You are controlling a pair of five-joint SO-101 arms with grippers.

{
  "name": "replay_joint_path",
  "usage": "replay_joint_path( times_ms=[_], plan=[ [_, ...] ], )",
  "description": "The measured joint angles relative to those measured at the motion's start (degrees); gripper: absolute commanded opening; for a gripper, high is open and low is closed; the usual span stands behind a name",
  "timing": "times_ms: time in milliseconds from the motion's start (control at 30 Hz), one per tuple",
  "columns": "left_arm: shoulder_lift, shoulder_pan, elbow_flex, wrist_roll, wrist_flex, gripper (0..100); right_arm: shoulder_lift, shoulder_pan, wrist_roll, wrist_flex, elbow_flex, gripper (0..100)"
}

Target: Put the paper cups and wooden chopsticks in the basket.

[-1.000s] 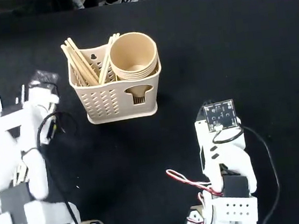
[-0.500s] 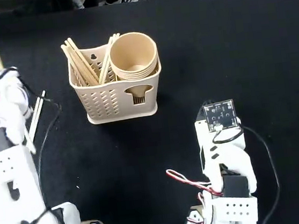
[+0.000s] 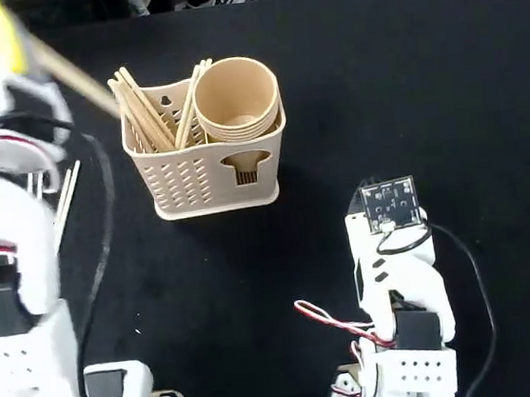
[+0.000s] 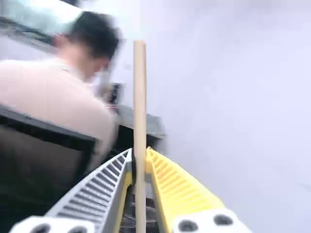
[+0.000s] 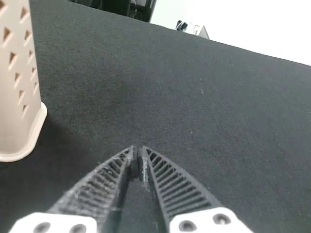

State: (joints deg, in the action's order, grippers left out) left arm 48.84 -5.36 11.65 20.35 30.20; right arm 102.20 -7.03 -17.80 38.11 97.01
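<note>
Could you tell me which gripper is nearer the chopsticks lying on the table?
Left. The left gripper, holding a chopstick, hovers near the loose chopsticks; the right gripper sits to the right of the basket.

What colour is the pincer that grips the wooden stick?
The left pincer on the chopstick has one grey finger, one yellow; left wrist view shows it best.

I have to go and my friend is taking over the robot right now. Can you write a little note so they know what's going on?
Left gripper: shut on one wooden chopstick, held up high off the table.
Right gripper: shut on nothing, over the table, apart from the basket.
Done: paper cups are stacked in one compartment of the basket; several chopsticks stand in the other.
Left: put the held chopstick in, then probably fetch the loose chopsticks lying on the table by the left arm.
</note>
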Motion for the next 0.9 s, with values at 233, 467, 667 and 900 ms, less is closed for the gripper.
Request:
replay_joint_path(
  times_ms=[233, 467, 667, 900],
  plan=[
    [-8.26, 5.89, 1.23, 0.18, -5.80, 3, 0.00, 0.00, 0.00, 0.00, 0.00, 1.1],
    [-15.12, 5.80, 7.38, 0.18, -6.33, 3, 0.00, 0.00, 0.00, 0.00, 0.00, 1.1],
    [-15.12, 6.59, 15.30, -4.92, -6.86, 3, 0.00, 0.00, 0.00, 0.00, 0.00, 1.1],
    [-15.12, 7.03, 19.16, -6.51, -6.86, 27, 0.00, 0.00, 0.00, 0.00, 0.00, 1.1]
  ],
)
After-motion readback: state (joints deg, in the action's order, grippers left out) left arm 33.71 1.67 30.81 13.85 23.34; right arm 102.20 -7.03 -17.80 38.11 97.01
